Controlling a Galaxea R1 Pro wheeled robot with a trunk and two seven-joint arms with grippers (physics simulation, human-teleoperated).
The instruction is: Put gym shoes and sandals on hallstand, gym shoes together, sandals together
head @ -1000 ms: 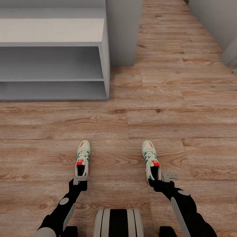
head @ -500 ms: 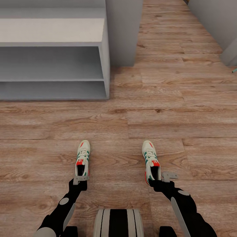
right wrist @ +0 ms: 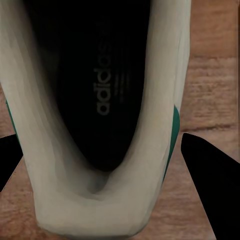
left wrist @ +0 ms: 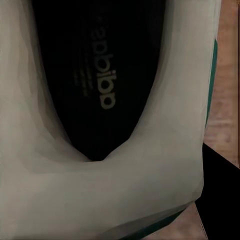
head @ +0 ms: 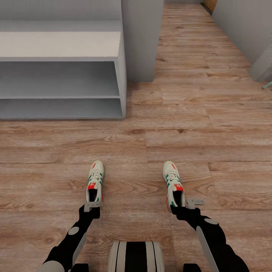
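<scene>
Writing is read inside both gym shoes: "adidas" is printed in pale letters on the dark insole of the right gym shoe (right wrist: 107, 90), and the same word is seen mirrored/upside-down on the insole of the left gym shoe (left wrist: 102, 70). No other labels are made out.

In the head view, the left gym shoe (head: 95, 181) is held at its heel by the left gripper (head: 92, 205), toe pointed away from the robot; the gripper is closed on the heel rim. The right gym shoe (head: 173, 184) is held likewise at the heel by the right gripper (head: 185, 204), closed on the heel w/ one finger shown outside the shoe. Both shoes are carried above the corridor floor (head: 211, 124), well apart from each other, approx. parallel.

The hallstand (head: 62, 75) is seen ahead to the left; its top surface and two open lower tiers are shown bare. A grey wall panel (head: 141, 37) stands just beside its right end.
</scene>
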